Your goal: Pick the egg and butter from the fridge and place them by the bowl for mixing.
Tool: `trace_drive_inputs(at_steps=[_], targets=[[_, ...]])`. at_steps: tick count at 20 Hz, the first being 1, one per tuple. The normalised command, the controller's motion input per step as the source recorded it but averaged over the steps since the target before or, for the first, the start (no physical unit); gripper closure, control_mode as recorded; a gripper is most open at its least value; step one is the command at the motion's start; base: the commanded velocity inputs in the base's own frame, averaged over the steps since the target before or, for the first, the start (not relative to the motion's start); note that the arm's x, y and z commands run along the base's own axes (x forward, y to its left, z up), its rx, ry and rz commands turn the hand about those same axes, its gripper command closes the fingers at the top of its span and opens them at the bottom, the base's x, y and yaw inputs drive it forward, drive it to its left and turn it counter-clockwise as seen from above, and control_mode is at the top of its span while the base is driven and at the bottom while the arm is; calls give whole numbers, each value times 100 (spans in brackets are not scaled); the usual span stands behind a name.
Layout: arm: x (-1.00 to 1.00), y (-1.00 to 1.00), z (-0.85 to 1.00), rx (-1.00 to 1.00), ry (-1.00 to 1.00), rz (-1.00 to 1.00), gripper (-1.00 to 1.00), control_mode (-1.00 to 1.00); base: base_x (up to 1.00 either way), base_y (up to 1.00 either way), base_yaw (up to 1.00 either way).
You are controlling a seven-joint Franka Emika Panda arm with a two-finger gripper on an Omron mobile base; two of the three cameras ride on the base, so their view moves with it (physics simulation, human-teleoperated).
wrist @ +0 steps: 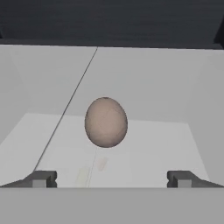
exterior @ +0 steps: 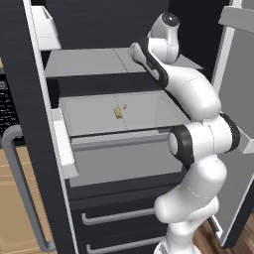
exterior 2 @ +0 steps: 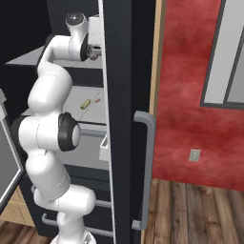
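Brownish-tan and faintly speckled, the egg [wrist: 106, 122] sits smooth and rounded straight ahead of my claw [wrist: 112, 179], on a pale grey shelf with flat matte walls inside the fridge [exterior: 30, 99]. My two dark fingertips [wrist: 40, 179] stand wide apart, one at each lower side, holding nothing and not touching the egg. From the base cameras my arm reaches into the fridge's upper shelf, between its open black doors. One shelf lower, a shallow grey tray [exterior: 163, 106] holds the butter [exterior: 117, 112], a small pale-yellow stubby block, with a tiny orange-pink bit [exterior: 124, 105] just beside it. Below that are dark drawers [exterior: 114, 211] with long grey bar handles. A long curved grey handle [exterior 2: 147, 167] runs down the right door's edge.
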Motion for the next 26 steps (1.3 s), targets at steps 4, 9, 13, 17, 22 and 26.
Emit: trace_drive_inputs(at_steps=[4, 9, 13, 17, 22, 26], targets=[[4, 15, -10, 0, 0, 0, -100, -100, 0, 0, 0], [18, 11, -30, 0, 0, 0, -100, -100, 0, 0, 0], [24, 0, -5, 0, 0, 0, -100, -100, 0, 0, 0], [27, 0, 0, 0, 0, 0, -100, -100, 0, 0, 0], [37, 5, -6, 0, 0, 0, -100, -100, 0, 0, 0], [45, 10, -12, 0, 0, 0, -100, -100, 0, 0, 0]])
